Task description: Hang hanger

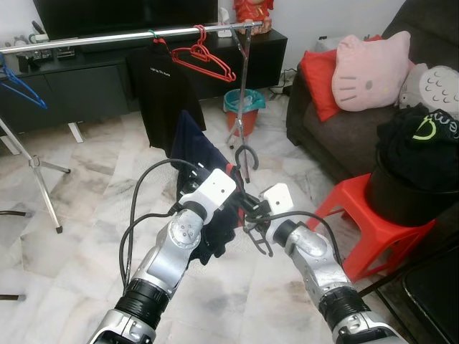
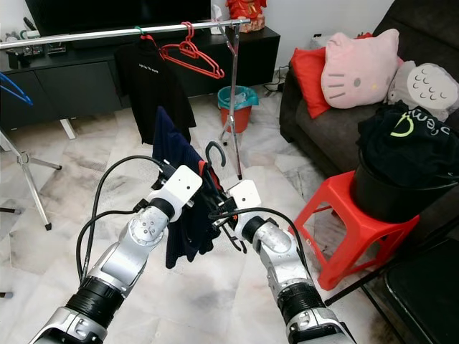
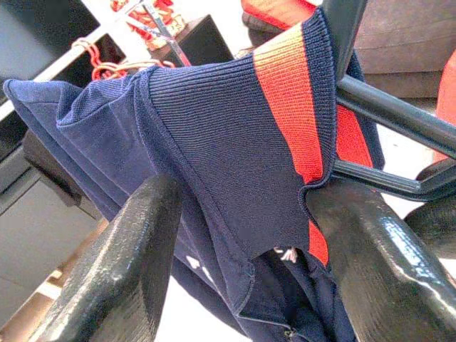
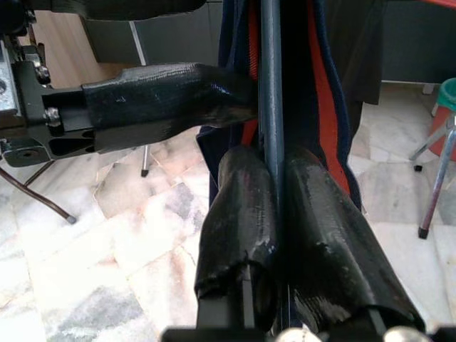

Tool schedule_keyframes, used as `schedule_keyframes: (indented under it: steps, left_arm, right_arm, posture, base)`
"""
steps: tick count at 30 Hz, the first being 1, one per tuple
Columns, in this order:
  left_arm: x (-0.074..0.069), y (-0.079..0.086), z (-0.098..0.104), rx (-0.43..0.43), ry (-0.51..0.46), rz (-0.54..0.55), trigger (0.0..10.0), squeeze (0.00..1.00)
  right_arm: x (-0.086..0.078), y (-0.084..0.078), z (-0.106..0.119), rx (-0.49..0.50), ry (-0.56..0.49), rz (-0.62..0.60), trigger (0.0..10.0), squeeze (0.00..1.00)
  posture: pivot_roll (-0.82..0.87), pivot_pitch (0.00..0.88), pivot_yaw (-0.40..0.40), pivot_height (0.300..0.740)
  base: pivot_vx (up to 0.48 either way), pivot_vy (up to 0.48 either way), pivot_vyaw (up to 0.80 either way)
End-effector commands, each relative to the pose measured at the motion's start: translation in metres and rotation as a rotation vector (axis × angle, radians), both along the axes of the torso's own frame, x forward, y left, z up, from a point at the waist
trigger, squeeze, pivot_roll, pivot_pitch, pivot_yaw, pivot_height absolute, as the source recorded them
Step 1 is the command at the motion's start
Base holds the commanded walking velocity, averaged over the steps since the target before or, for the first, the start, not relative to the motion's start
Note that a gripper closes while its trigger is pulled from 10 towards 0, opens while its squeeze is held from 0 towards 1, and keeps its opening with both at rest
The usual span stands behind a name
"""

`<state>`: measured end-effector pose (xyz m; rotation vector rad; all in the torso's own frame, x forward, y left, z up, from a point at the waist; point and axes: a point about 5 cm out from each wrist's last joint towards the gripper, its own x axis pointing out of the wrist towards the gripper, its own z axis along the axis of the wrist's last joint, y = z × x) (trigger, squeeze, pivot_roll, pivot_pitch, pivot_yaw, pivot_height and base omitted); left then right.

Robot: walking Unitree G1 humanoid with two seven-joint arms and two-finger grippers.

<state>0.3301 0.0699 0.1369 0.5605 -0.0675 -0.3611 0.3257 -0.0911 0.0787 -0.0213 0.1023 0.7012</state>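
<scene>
Dark hanger (image 1: 246, 159) carrying a navy shirt (image 1: 195, 147) with an orange collar stripe, held in mid-air between both arms, hook up, below and in front of the rail (image 1: 129, 36). Right gripper (image 4: 274, 214) with fingers (image 4: 235, 214) clamped on the hanger's bar. Left gripper (image 3: 242, 235) with fingers (image 3: 121, 263) spread either side of the shirt's collar; contact with the hanger impossible to tell. On the rail: red hangers (image 1: 204, 59) and a black shirt (image 1: 161, 89); blue hanger (image 1: 18, 84) at far left. Beyond the rail: dark TV cabinet (image 1: 86, 79) and red bin with a teal liner (image 1: 242, 102). At right: red stool (image 1: 366, 222) bearing a black basket (image 1: 401, 193) of clothes, sofa (image 1: 323, 143) with a pink cushion (image 1: 369, 68). Marble floor (image 1: 93, 186) beneath.
</scene>
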Motion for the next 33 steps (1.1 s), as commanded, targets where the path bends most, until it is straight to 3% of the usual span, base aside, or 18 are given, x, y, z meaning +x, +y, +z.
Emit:
schedule_keyframes:
  steps: [1,6,10,11,12,18,21,24,27,33]
  left_arm:
    - [-0.004,-0.014,0.003,-0.026,-0.011,-0.061,10.0,0.00]
    - [-0.005,-0.017,0.002,-0.039,0.008,-0.097,10.0,0.00]
    - [-0.016,-0.029,-0.003,-0.002,0.035,-0.245,10.0,0.00]
    - [-0.025,-0.035,-0.007,0.041,0.044,-0.344,10.0,0.00]
    - [-0.028,-0.036,-0.008,0.056,0.046,-0.365,10.0,0.00]
    - [-0.030,-0.034,-0.012,0.086,0.042,-0.367,10.0,0.00]
    - [-0.019,-0.026,-0.008,0.090,0.010,-0.260,10.0,0.00]
    - [-0.016,-0.023,-0.007,0.092,0.000,-0.219,10.0,0.00]
    - [-0.004,-0.008,-0.002,0.062,-0.024,-0.056,10.0,0.00]
    - [0.003,0.006,0.003,0.057,-0.050,0.052,10.0,0.00]
  right_arm:
    - [0.001,0.008,0.011,0.018,-0.043,0.044,0.0,0.00]
    - [0.000,0.008,0.010,0.022,-0.038,0.051,0.0,0.00]
    - [-0.001,0.009,0.008,0.019,-0.031,0.060,0.0,0.00]
    - [-0.001,0.009,0.008,0.020,-0.030,0.063,0.0,0.00]
    - [-0.001,0.009,0.008,0.021,-0.030,0.064,0.0,0.00]
    - [-0.001,0.009,0.008,0.022,-0.029,0.066,0.0,0.00]
    - [-0.001,0.008,0.009,0.021,-0.031,0.069,0.0,0.00]
    - [-0.001,0.008,0.009,0.021,-0.032,0.071,0.0,0.00]
    - [-0.001,0.009,0.009,0.022,-0.032,0.077,0.0,0.00]
    - [-0.002,0.010,0.009,0.023,-0.032,0.082,0.0,0.00]
  posture:
    - [0.00,0.000,-0.058,0.740]
    - [0.01,0.000,-0.060,0.740]
    - [0.01,0.000,-0.061,0.740]
    - [0.01,0.000,-0.061,0.740]
    - [0.01,0.000,-0.061,0.740]
    - [0.01,0.000,-0.060,0.740]
    - [0.01,0.000,-0.062,0.740]
    - [0.01,0.000,-0.063,0.740]
    - [0.01,0.000,-0.065,0.740]
    - [0.01,0.000,-0.066,0.740]
  base:
    - [0.000,0.000,0.00]
    - [0.000,0.000,0.00]
    - [0.000,0.000,0.00]
    - [0.000,0.000,0.00]
    - [0.000,0.000,0.00]
    - [0.000,0.000,0.00]
    - [0.000,0.000,0.00]
    - [0.000,0.000,0.00]
    - [0.000,0.000,0.00]
    - [0.000,0.000,0.00]
